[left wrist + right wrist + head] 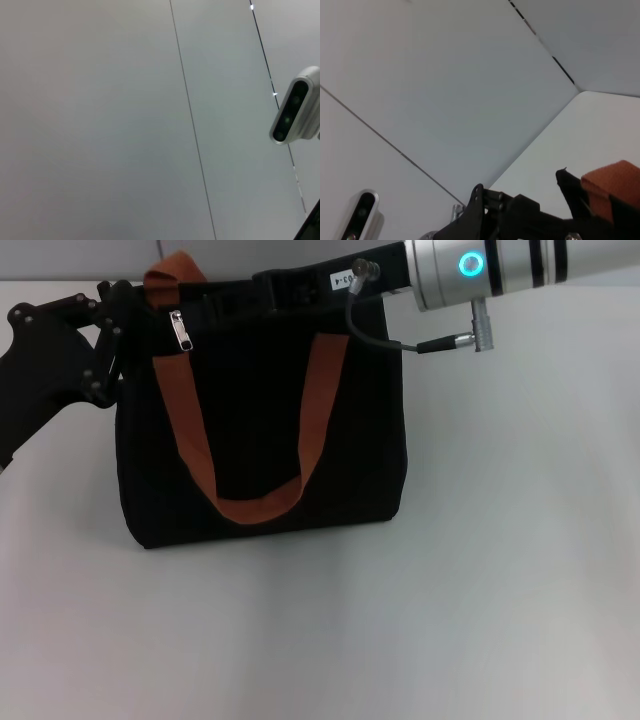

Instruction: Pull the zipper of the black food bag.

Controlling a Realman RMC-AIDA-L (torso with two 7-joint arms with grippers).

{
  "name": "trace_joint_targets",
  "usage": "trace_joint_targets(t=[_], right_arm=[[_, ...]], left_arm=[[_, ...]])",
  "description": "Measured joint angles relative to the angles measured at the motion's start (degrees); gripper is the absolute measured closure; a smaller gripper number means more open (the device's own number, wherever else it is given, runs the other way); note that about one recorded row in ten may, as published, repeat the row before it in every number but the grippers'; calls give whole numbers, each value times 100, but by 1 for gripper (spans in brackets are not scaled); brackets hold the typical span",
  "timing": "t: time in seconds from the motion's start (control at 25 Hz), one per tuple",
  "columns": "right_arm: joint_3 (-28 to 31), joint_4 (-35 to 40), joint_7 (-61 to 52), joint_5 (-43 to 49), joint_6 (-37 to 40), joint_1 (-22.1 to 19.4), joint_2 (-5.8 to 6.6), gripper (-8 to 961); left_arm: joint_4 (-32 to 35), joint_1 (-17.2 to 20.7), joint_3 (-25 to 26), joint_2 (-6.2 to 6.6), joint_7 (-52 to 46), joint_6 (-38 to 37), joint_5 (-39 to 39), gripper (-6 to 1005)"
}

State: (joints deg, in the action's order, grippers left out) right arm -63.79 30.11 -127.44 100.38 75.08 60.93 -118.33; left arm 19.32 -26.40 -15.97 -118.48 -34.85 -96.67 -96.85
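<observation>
**Two arms at the top of the bag, zipper waiting**

The left gripper (112,340) is pressed against the top left corner of the bag (262,430). Its jaws are black against black cloth, but they are clenched. The right gripper (290,288) reaches across the top edge from the right. Its jaws are hidden, so I cannot tell their state.

The zipper (181,331) hangs just beside the left gripper, near the top left of the bag. It is a small shiny metal tab. The bag stands upright on the white tabletop (320,640).

To do this step well, I think one arm should hold the corner steady while the other pinches the tab and slides it straight along the top edge. Pulling sideways could tip the bag, because the cloth is soft and floppy.

The bag is boxy and dark. Its handle (250,440) is a flat orange-brown strap that hangs in a loop down the front.
</observation>
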Motion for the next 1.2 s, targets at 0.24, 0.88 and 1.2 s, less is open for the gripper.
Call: trace_joint_targets(t=[0.24, 0.88, 1.2], right_arm=[[-47, 5, -83, 188, -176, 85, -58, 466], [-315, 14, -46, 212, -617, 236, -113, 620], [-336, 3, -39, 211, -727, 247, -120, 662]], left_arm=[[0, -37, -3, 0, -84, -5, 0, 976], [2, -123, -50, 1, -137, -20, -1, 976], [2, -146, -18, 6, -251, -19, -1, 975]])
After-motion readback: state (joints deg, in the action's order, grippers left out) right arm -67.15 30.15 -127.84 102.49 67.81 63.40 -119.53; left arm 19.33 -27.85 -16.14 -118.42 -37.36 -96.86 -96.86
